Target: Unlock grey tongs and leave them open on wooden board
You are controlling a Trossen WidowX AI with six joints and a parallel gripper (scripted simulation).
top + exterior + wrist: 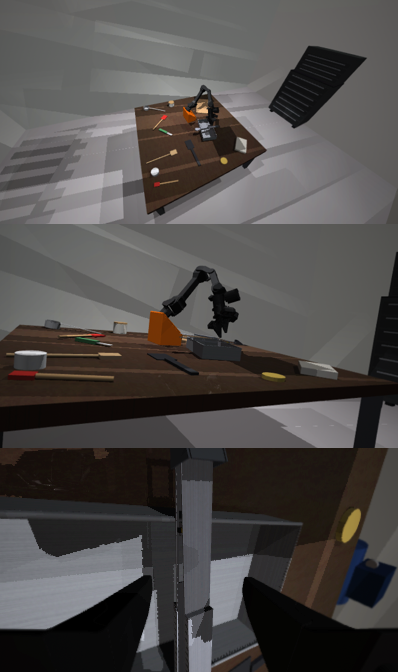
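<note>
The grey tongs lie across the roasting tin, their arms close together. A dark block is at their upper end in the wrist view. My gripper is open and empty, pointing down above the tin. In the wrist view its fingers are on either side of the tongs, with a gap on both sides. The exterior view shows the fingertips close above the tin's rim. The wooden board lies at the back, behind the tin, partly shadowed.
The arm's orange base stands left of the tin. A black spatula lies in front. A yellow disc and a white block are to the right. Several utensils lie to the left.
</note>
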